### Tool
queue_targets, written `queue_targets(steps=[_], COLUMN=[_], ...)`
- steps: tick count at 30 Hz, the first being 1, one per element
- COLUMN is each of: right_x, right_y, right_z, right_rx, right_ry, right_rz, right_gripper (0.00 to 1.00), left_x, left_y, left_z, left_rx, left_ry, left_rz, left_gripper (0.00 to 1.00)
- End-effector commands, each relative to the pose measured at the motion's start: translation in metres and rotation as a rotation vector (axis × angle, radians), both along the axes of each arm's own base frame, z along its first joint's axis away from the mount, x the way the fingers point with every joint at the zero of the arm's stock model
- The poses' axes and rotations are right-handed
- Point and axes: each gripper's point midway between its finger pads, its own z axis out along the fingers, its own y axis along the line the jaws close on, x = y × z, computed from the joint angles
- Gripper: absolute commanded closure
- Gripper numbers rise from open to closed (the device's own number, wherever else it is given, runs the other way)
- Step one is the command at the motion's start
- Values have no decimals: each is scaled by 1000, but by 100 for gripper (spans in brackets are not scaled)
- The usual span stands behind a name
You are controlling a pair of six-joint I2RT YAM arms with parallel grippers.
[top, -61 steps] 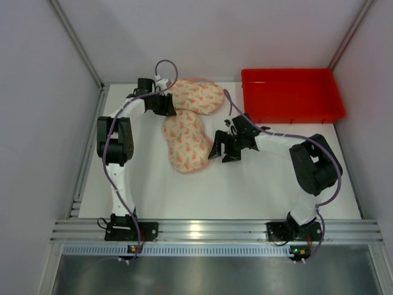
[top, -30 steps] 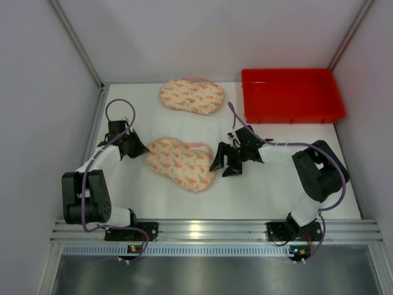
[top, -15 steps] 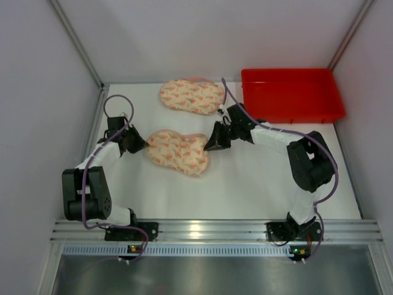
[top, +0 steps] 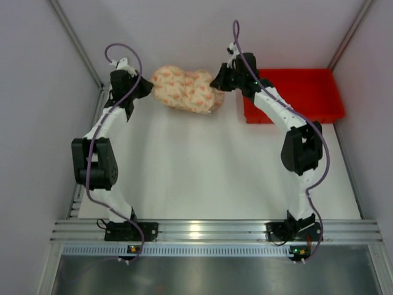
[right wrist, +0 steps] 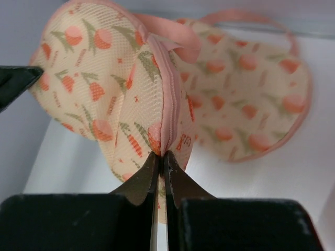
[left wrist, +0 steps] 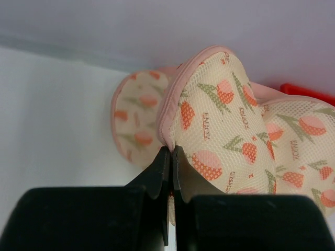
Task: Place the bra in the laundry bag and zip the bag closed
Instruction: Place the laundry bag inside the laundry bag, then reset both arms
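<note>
Both arms reach far, laundry bag (top: 184, 90) strung between them.
Left claw (top: 146, 86) and right claw (top: 217, 82) each pinch tight on its seam, over the bench's (top: 202, 175) far edge.

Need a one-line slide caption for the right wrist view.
Right gripper shut on the zipper seam of the tulip-print laundry bag, with a matching printed piece on the table behind.

Stretched far forward and high, left pincer (left wrist: 170, 154) pinched shut; right pincer (right wrist: 161, 157) likewise, facing it.

White table (top: 202, 166) carries a red bin (top: 319, 114) and seemingly a floral pouch (right wrist: 251, 110).
</note>
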Motion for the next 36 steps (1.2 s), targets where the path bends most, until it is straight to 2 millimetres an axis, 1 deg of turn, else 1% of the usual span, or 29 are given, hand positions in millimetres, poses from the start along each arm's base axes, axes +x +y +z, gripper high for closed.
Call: queue_targets(steps=[1, 2, 3, 5, 6, 7, 9, 11, 12, 14, 15, 16, 17, 18, 19, 20, 21, 22, 23, 24, 26, 27, 28, 29, 31, 32, 34, 35, 36], right_x=[77, 89, 105, 120, 127, 130, 134, 131, 129, 126, 125, 124, 123, 120, 117, 113, 102, 94, 78, 68, 35, 25, 12, -9, -31, -52, -79, -103, -117], right_y=[-34, -38, -42, -50, -53, -55, -58, -55, -55, -52, -50, -52, -51, -54, -56, -57, -63, -62, -67, -67, -72, -74, -75, -82, -85, -92, -91, -97, -99], right_z=[-5, -5, -14, -22, -40, -49, -73, -88, -91, -80, -71, -58, -42, -12, 6, 24, 56, 70, 97, 107, 119, 119, 115, 112, 102, 86, 68, 49, 37], right_rx=[-90, -99, -111, -141, -156, -171, -190, -197, -194, -180, -178, -173, -167, -161, -156, -151, -149, -145, -138, -141, -146, -163, -170, -188, -224, -249, -260, -274, -301], right_ry=[-132, -154, -167, -200, -188, -182, -147, -113, -105, -111, -126, -151, -178, -228, -258, -284, -332, -349, -383, -394, -389, -389, -372, -356, -340, -290, -250, -210, -209], right_rz=[-159, -176, -194, -231, -235, -236, -233, -217, -210, -201, -197, -197, -196, -198, -198, -199, -195, -173, -165, -149, -102, -87, -57, -39, 17, 39, 117, 146, 183], right_gripper=[100, 100, 100, 100, 100, 100, 100, 100, 100, 65, 50, 33, 28, 24, 14, 6, 1, 1, 1, 1, 1, 0, 1, 1, 1, 1, 1, 0, 1], left_x=[49, 60, 77, 90, 92, 96, 97, 99, 99, 101, 102, 102, 102, 99, 97, 93, 84, 78, 70, 58, 33, 17, 0, -15, -42, -59, -85, -96, -115], left_y=[-25, -27, -31, -39, -43, -49, -50, -48, -45, -42, -36, -32, -30, -23, -18, -15, -9, -2, 1, 5, 5, 4, 0, -3, -13, -26, -34, -38, -49], left_z=[5, 3, -11, -27, -37, -57, -85, -100, -108, -104, -92, -84, -72, -47, -33, -21, 6, 14, 18, 43, 38, 47, 36, 45, 31, 40, 19, 15, 24], left_rx=[5, -10, -22, -36, -39, -35, -12, 0, 8, 18, 20, 36, 48, 68, 123, 151, 180, 232, 254, 268, 316, 338, 336, 331, 315, 281, 258, 250, 234], left_ry=[-116, -114, -100, -80, -63, -32, 11, 29, 42, 29, 9, -7, -31, -61, -90, -103, -131, -136, -129, -160, -83, -76, -2, 12, 93, 78, 129, 139, 111], left_rz=[-50, -43, -49, -46, -48, -54, -30, -9, -2, -4, 5, 8, 7, 19, 19, 26, 36, 47, 48, 52, 6, -26, -69, -94, -175, -255, -318, -345, -411], left_gripper=[100, 100, 100, 100, 100, 100, 100, 100, 97, 73, 63, 49, 43, 37, 26, 21, 19, 6, 2, 2, 2, 2, 2, 2, 2, 2, 2, 2, 2])
